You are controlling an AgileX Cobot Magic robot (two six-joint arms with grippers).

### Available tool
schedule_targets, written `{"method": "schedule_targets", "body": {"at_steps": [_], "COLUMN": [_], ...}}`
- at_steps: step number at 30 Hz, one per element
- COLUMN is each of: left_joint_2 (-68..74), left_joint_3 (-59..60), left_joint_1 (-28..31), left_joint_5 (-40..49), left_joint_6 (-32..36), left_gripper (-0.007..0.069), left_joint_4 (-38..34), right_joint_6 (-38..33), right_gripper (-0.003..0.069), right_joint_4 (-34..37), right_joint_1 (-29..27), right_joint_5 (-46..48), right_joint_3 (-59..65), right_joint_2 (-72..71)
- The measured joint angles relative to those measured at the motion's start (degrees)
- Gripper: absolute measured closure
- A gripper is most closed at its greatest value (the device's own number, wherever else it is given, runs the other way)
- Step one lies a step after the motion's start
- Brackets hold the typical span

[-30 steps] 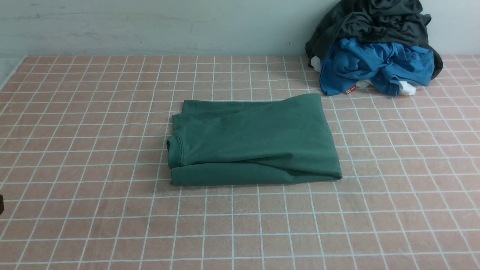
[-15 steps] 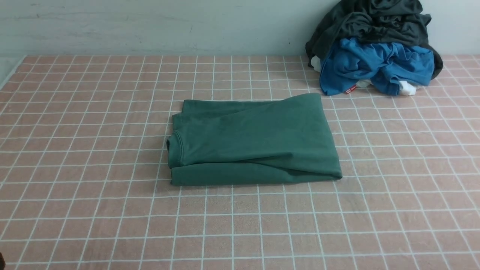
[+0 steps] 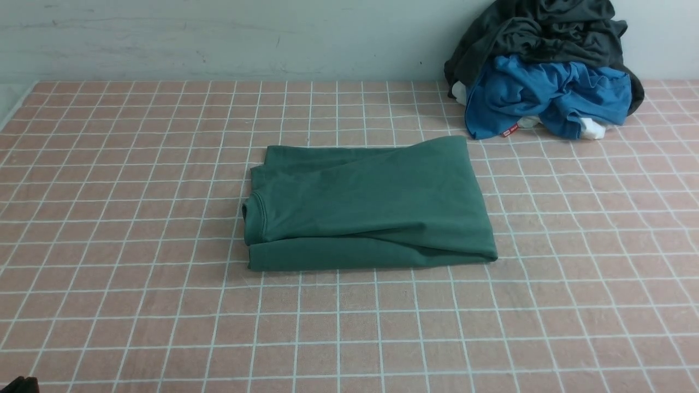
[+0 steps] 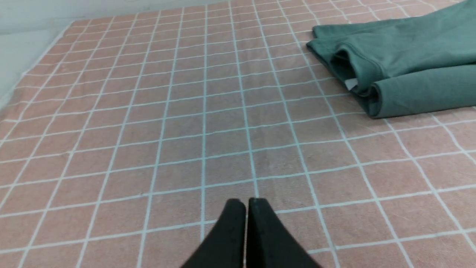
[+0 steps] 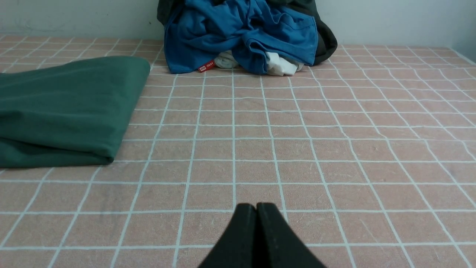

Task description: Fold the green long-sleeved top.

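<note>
A pink surface (image 3: 136, 305) with a grid of thin white lines fills most of the room ahead, running back to a pale wall (image 3: 218, 38) at twelve o'clock. Up at about one o'clock, against that wall, sits a heap of clothes: a dark grey garment (image 3: 540, 33) slumped on top, a blue one (image 3: 546, 98) crumpled beneath it with a small red tag (image 3: 510, 130) at its near edge, and bits of white cloth (image 3: 592, 129) poking out at the bottom.

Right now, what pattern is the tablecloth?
Pink tablecloth with a white grid; front view shows it best.
</note>
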Motion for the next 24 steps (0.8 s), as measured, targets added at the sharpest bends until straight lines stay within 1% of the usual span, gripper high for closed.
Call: {"method": "schedule_targets", "body": {"at_steps": [24], "left_joint_2": [0.00], "left_joint_3": [0.00], "left_joint_1": [-0.54], "left_joint_5": [0.00], "left_joint_6": [0.04], "left_gripper": [0.0627], "left_joint_4": [0.00], "right_joint_6": [0.00], "right_gripper": [0.0673], "right_joint_4": [0.00], "right_joint_1": [0.00], "right_joint_5": [0.00], "right_joint_3": [0.00], "right_joint_2": [0.00]}}
